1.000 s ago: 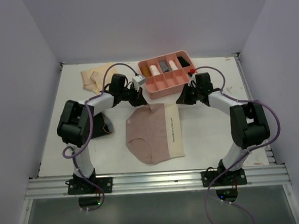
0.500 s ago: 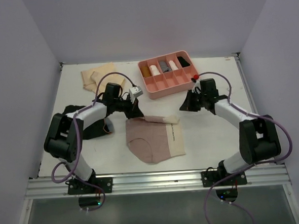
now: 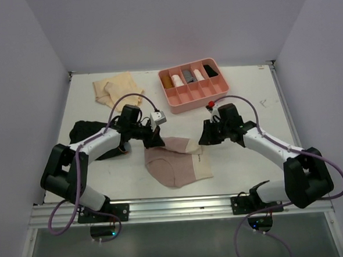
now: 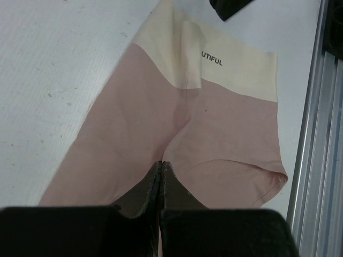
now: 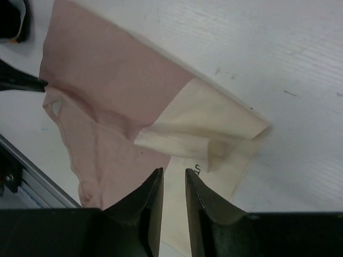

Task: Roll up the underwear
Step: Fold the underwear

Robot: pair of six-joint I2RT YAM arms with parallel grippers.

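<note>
The pink underwear [image 3: 175, 166] with a cream waistband [image 5: 214, 126] lies at the table's middle front, its far edge folded back over itself. My left gripper [image 3: 159, 144] is at the fold's left corner. In the left wrist view its tips [image 4: 162, 165] are pinched shut on the pink cloth [image 4: 225, 134], and a crease runs up from them. My right gripper [image 3: 202, 139] is at the fold's right end. Its jaws [image 5: 172, 174] stand slightly open over the waistband with nothing between them. The black underwear [image 3: 87, 132] lies partly under my left arm. The tan underwear [image 3: 115, 88] is at the back left.
A pink divided tray [image 3: 200, 96] stands at the back centre with several rolled items in its far compartments. The metal rail [image 3: 182, 206] runs along the table's near edge, close to the pink garment's near hem.
Both grippers moved toward the near edge, drawing the garment's far edge over itself into a fold. The right jaws have parted and let go of the waistband. The left stays shut.
</note>
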